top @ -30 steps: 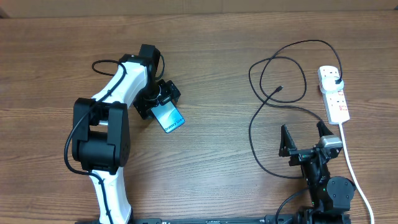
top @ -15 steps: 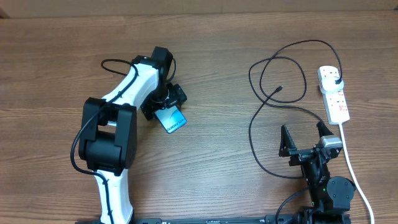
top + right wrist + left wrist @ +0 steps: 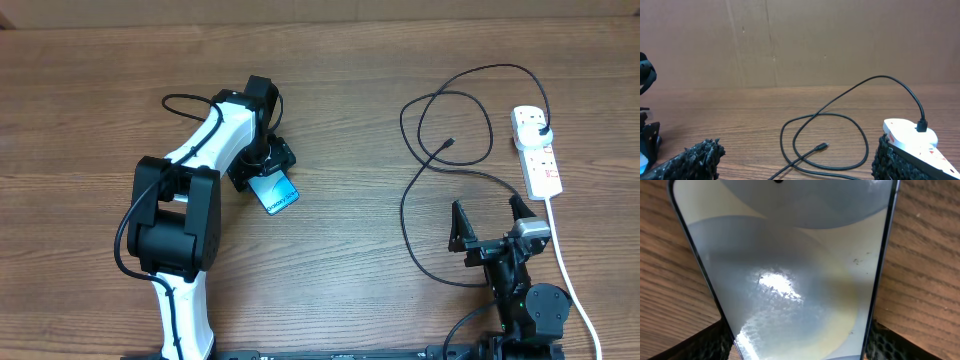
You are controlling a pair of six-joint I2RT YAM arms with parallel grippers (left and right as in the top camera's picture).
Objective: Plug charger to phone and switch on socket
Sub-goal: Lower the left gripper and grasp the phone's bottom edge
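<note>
Overhead view, entry for one moment.

**Location.** The phone lies left of centre, well apart from the charger and the socket at the far right of the table.

**Pincers.** The left gripper is closing on the phone across its width. In the left wrist view the screen fills the frame, flanked by the fingers. The right gripper is spread wide and empty, parked near the cable's near loop.

**Step in hand (judged).** The phone is being grasped where it lies.
- The pinch is best kept firm on the edges, with the port end left uncovered (which end that is cannot be told).
- The phone is best presented just beside the tip, port facing it, so that the right gripper can be used for insertion.

**Count.**
- Phone: one.
- Charger: one, with one tip and one plug already seated in the socket.
- Socket strip: one; its red-marked switches are too small to count.
- White cord: one.
- Grippers: two.
</note>
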